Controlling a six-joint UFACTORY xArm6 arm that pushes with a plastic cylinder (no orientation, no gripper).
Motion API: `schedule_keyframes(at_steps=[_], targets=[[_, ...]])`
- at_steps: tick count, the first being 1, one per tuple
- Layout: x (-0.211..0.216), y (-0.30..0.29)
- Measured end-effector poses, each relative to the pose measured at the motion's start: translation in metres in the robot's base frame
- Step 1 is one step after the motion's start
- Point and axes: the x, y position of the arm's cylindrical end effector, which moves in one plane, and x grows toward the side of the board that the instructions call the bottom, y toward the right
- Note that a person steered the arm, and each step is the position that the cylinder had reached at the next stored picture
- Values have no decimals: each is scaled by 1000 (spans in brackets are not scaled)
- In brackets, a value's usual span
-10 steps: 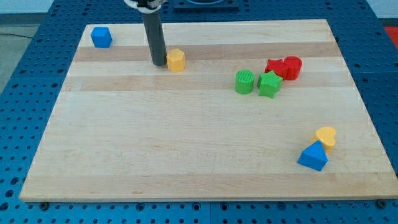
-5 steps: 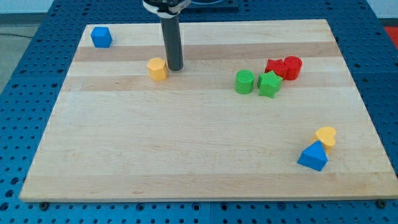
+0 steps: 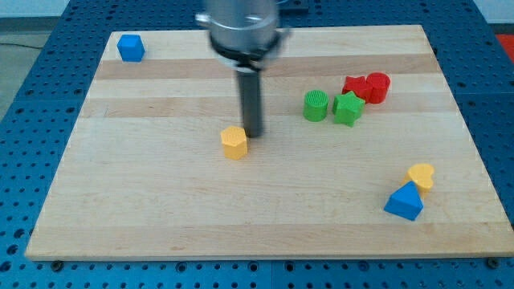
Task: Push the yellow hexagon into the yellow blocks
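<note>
Yellow hexagon [image 3: 234, 142] sits near worktop [image 3: 161, 209] centre, slightly toward 9 o'clock. My tip [image 3: 253, 133] is just beside it at approx. 1–2 o'clock, touching or nearly so; can't tell which. No hand fitted, only a rod, so no open/closed state applies.

Progress, judged: early. Only other yellow block seen, a yellow heart [image 3: 421, 175], lies well apart at approx. 4 o'clock from the hexagon, touching a blue triangular block [image 3: 404, 201]. Nearly the whole traverse remains. Tip is on the target-facing side, so it likely needs to reposition to approx. 10 o'clock of the hexagon before pushing.

Orientation: hexagon stands upright, flat face up; compact, no evident long axis; facing can't be resolved.

Green [image 3: 316, 105] and red blocks [image 3: 377, 87] lie clear of the path.
</note>
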Motion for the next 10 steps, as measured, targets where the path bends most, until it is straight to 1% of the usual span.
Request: schedule_keyframes(at_steps=[1, 2, 3, 4, 5, 6, 7, 8, 9, 10], targets=[[-16, -48], [-28, -64], [4, -113], [47, -72], [83, 1], [99, -6], [88, -58], [119, -46], [155, -6], [151, 34]])
